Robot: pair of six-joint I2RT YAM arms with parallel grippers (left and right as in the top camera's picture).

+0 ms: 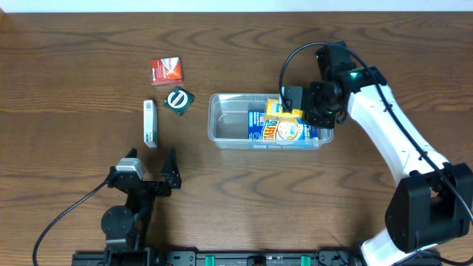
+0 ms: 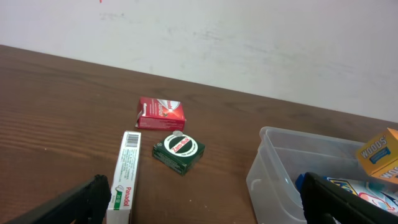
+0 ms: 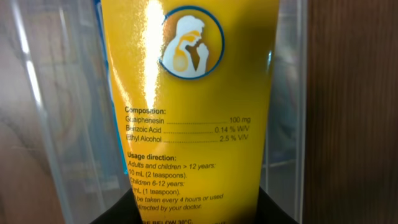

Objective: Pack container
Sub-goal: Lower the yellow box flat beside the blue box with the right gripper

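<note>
The container (image 1: 222, 122) sits right of centre in the overhead frame, its long axis running left to right across the picture. The right claw (image 1: 294, 103) hangs over its right-hand half, reaching in from the right edge of the frame. The claw is closed partway on a yellow box (image 1: 283, 109), whose printed face fills the right wrist view, with the clear wall of the tub showing behind it. The move ahead likely turns on what lies just under that box: a blue box (image 1: 284, 131) lying flat along the lower wall of the tub. The bare floor is in the tub's left half and along its upper wall, so a set-down would probably need a small shift that way. The rim is close on the claw's right side, which leaves little room there. The left claw (image 1: 151, 159) waits at the lower left of the frame, spread wide and holding nothing. It is the nearer one to the loose white box (image 1: 150, 123), green box (image 1: 178, 100) and red box (image 1: 167, 70), which lie left of the tub on open table.
</note>
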